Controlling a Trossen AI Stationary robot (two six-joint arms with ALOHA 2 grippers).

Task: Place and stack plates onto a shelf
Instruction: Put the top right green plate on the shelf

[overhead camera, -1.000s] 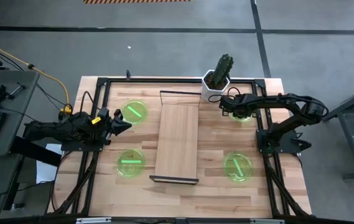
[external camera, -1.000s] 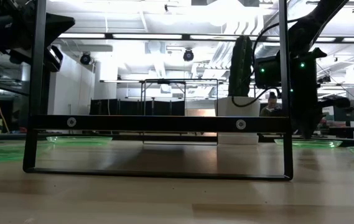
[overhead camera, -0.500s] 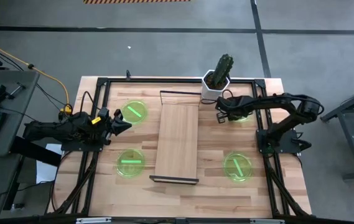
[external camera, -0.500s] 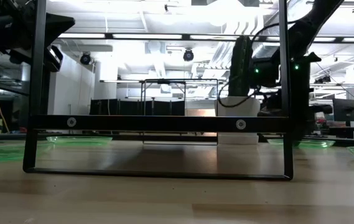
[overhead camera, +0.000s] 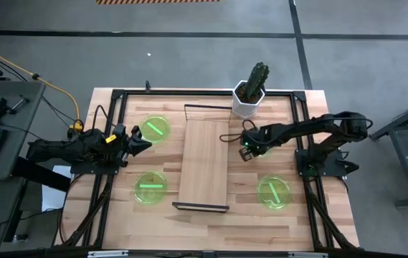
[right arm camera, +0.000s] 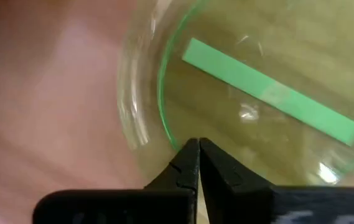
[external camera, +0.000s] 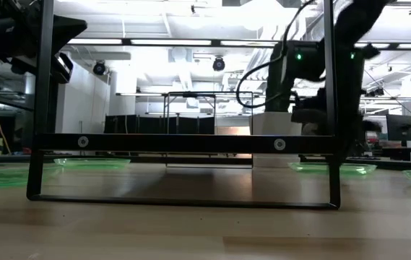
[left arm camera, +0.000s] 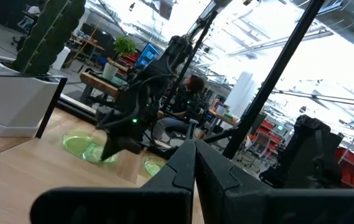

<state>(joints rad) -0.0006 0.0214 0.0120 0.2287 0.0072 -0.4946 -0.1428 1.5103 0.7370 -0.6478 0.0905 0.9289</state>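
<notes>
Our right gripper (right arm camera: 198,144), clenched on a plate (right arm camera: 251,93) rim, seemingly drags it toward the shelf (overhead camera: 205,159); next, let go of it on the table.

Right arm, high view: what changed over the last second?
The right gripper, shut on a plate's rim, has drawn it from beside the cactus pot toward the shelf. It is not on the shelf yet. The left gripper, shut, the shelf and the other three plates stayed put.
</notes>
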